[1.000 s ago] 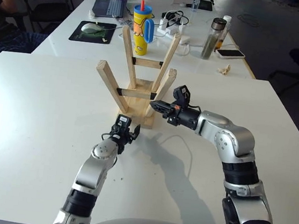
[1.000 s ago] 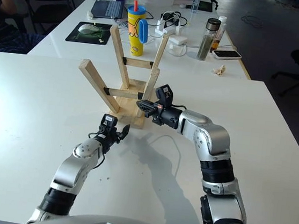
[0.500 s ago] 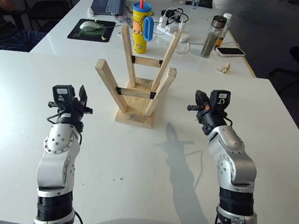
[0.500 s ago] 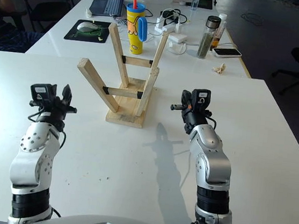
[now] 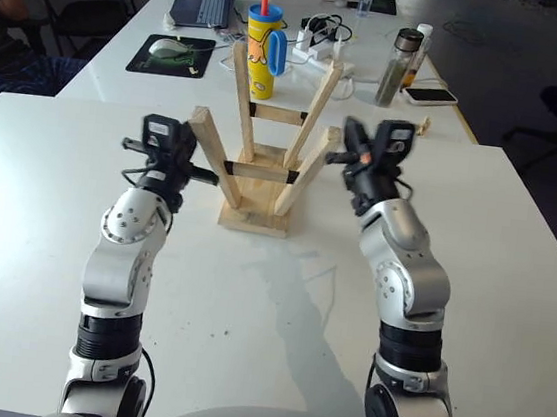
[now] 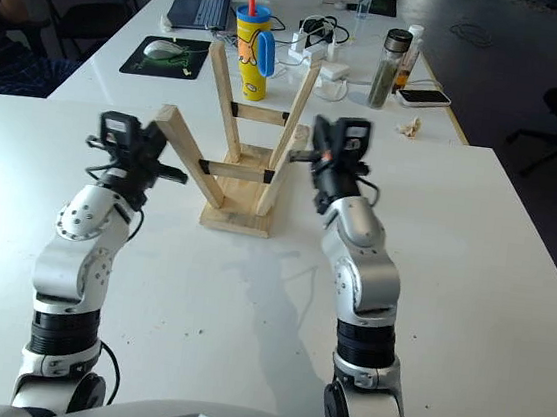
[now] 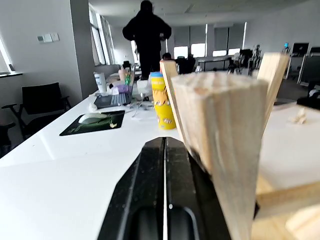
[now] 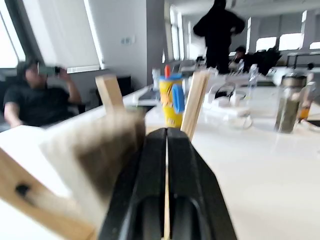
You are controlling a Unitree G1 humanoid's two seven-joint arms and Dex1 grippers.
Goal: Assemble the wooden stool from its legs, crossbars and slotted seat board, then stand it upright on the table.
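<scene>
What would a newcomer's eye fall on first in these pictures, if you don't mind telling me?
First, the wooden stool, assembled but upside down in the middle of the white table, with its legs splaying upward. Next, the two raised arms flanking it: the left gripper by its left leg and the right gripper by its right leg, both shut. Behind it, on the next table, stands a bright yellow cup.

One stool (image 5: 253, 218), four legs (image 5: 243, 99), two claws (image 5: 200, 171) (image 5: 344, 148).
</scene>
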